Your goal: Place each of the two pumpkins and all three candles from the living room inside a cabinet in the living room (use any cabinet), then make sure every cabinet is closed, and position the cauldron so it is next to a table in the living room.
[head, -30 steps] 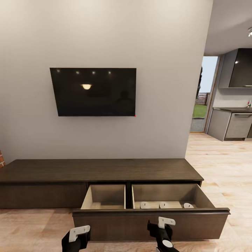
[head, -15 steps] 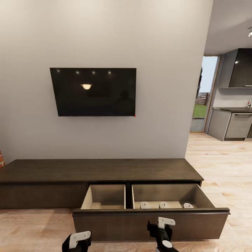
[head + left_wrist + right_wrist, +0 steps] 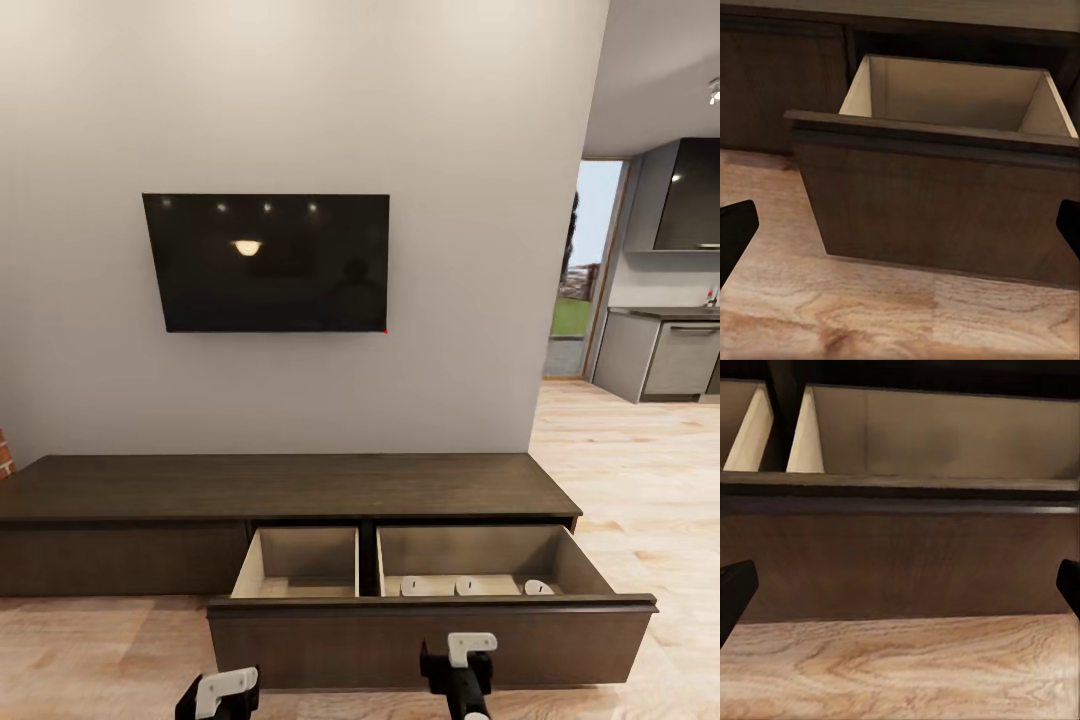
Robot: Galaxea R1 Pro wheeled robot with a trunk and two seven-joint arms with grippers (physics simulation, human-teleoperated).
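Note:
The long dark-brown cabinet [image 3: 280,487] stands against the wall with its wide drawer front [image 3: 430,640] pulled out toward me. The drawer's right compartment holds three white candles [image 3: 470,586] in a row. Its left compartment [image 3: 952,94] looks bare. My left gripper [image 3: 900,236] is open, low in front of the drawer's left end. My right gripper [image 3: 900,589] is open too, facing the drawer front near its middle. Neither holds anything. The pumpkins, the cauldron and the table are out of view.
A black TV [image 3: 265,262] hangs on the wall above the cabinet. Wood floor [image 3: 640,470] runs to the right toward a kitchen with grey cupboards [image 3: 680,355] and a glass door. A bit of red brick [image 3: 4,455] shows at the left edge.
Both grippers have sunk lower in the head view, a little away from the drawer front. The cabinet, drawer and candles have not moved.

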